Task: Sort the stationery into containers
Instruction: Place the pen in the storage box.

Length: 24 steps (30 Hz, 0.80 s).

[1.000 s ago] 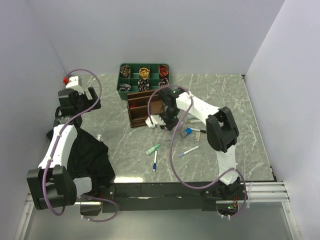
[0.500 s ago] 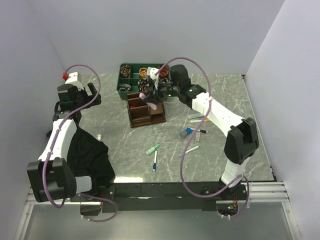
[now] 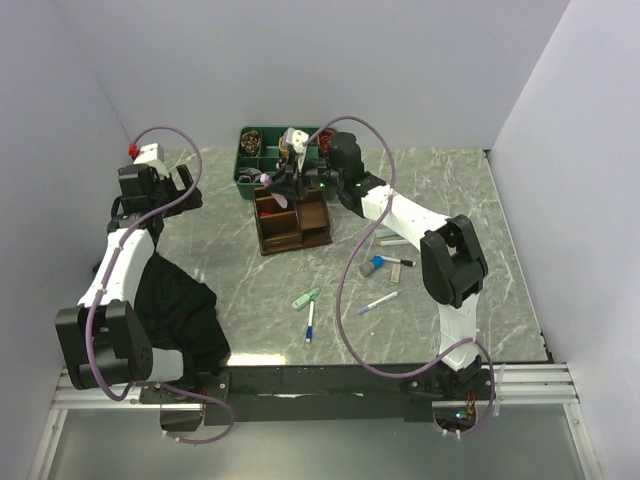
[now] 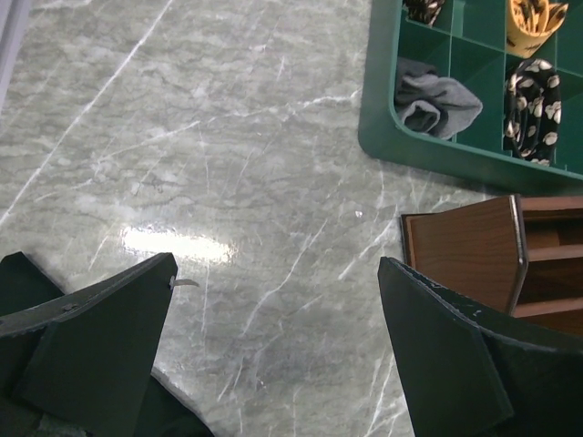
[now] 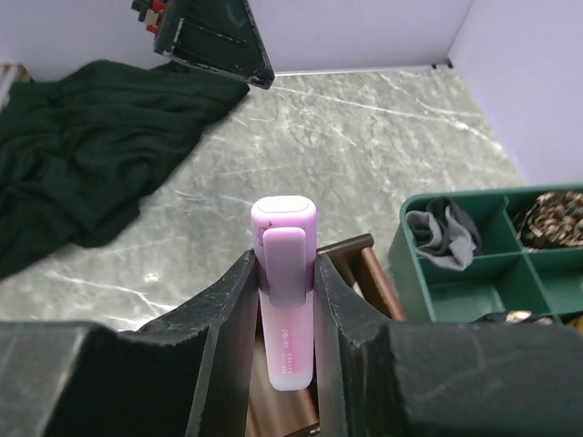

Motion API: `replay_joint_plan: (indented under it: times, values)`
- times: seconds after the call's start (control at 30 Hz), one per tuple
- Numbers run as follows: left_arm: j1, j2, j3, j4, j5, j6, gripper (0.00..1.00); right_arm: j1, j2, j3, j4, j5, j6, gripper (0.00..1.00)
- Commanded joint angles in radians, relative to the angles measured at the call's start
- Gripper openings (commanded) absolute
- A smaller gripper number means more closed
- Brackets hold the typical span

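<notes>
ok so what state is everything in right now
dark brown wooden organiser: upright on the table
pink plastic highlighter: held above the organiser
right hand: shut on the highlighter
left hand: open, empty
green plastic divided tray: visible compartments filled
black cloth: crumpled on the table
mint-green clip: loose on the table
thin blue-and-white pen: loose on the table

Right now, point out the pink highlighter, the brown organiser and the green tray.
pink highlighter (image 5: 285, 269): right wrist view, its clip.
brown organiser (image 4: 460, 250): left wrist view, side wall.
green tray (image 4: 383, 96): left wrist view, left rim.
</notes>
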Motion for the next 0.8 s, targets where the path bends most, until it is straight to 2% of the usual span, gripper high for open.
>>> replay_joint_plan:
  times: [0.0,0.23,0.7,0.77]
  values:
    - [0.001,0.012,0.052,0.002,-0.013,0.024,0.99,0.005,0.005,0.038,0.076,-0.035,-0.093,0.0]
    - [0.002,0.052,0.075,0.002,-0.021,0.035,1.0,0.002,0.045,0.047,0.044,-0.05,-0.188,0.0]
    - [0.002,0.108,0.101,0.008,-0.029,0.043,0.99,-0.007,0.125,0.08,-0.03,-0.055,-0.259,0.0]
    - [0.002,0.113,0.105,0.01,-0.026,0.041,0.99,-0.007,0.124,0.073,-0.038,-0.049,-0.279,0.16]
